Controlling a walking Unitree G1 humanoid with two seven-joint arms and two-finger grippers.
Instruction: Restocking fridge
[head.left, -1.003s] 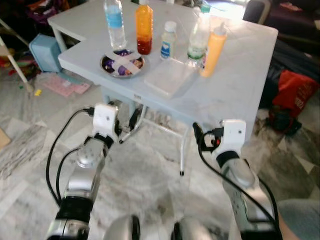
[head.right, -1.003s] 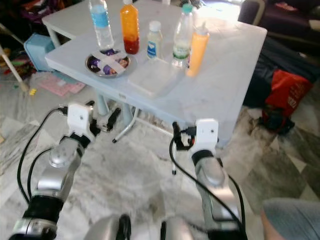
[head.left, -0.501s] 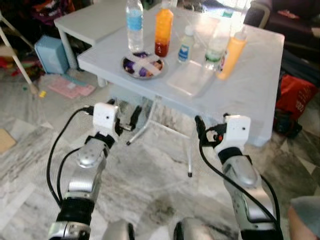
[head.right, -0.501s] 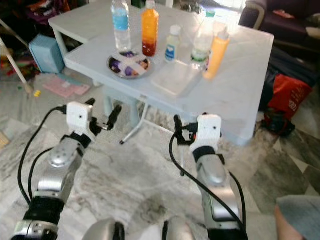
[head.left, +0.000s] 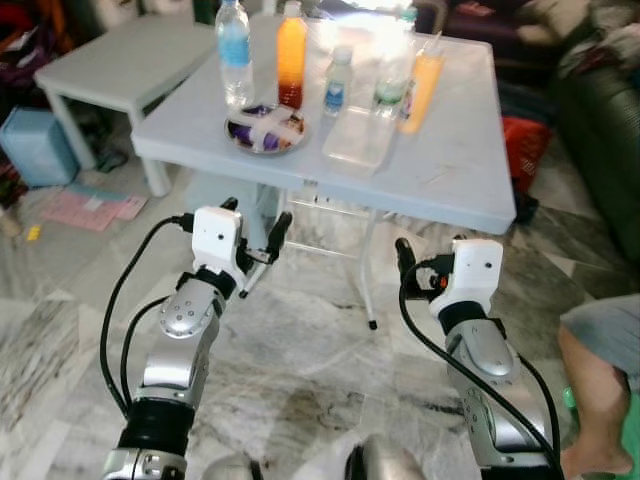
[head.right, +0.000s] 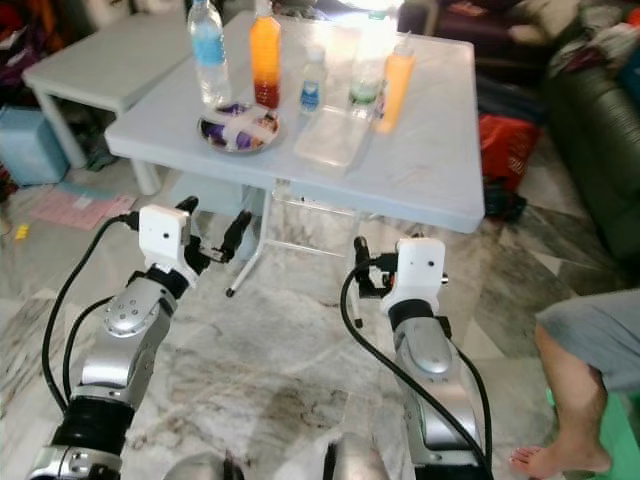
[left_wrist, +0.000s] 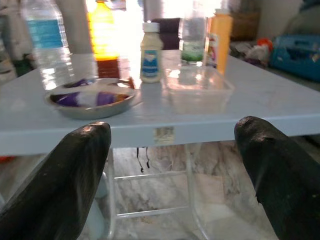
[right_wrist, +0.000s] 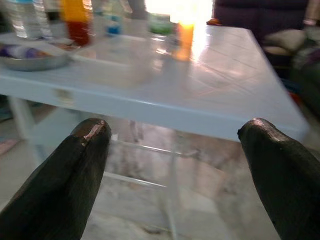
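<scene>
Bottles (head.left: 291, 52) stand upright behind clear tray (head.left: 361, 137).

The tabletop (head.left: 440, 170) is pale grey-blue. On it the tall juice bottle (head.left: 291, 62) is orange with a dark red bottom, the water bottle (head.left: 234, 60) has a blue label, and the squeeze bottle (head.left: 421, 88) is orange-yellow. The floor (head.left: 60, 300) is grey-veined marble.

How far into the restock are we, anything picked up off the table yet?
Nothing looks done. The water bottle, orange juice bottle, small white bottle, green-label bottle, orange squeeze bottle, foil-covered dish and clear container all sit on the table. The left pincer and right pincer are open and empty, short of the table edge. Every pickup is left.
</scene>
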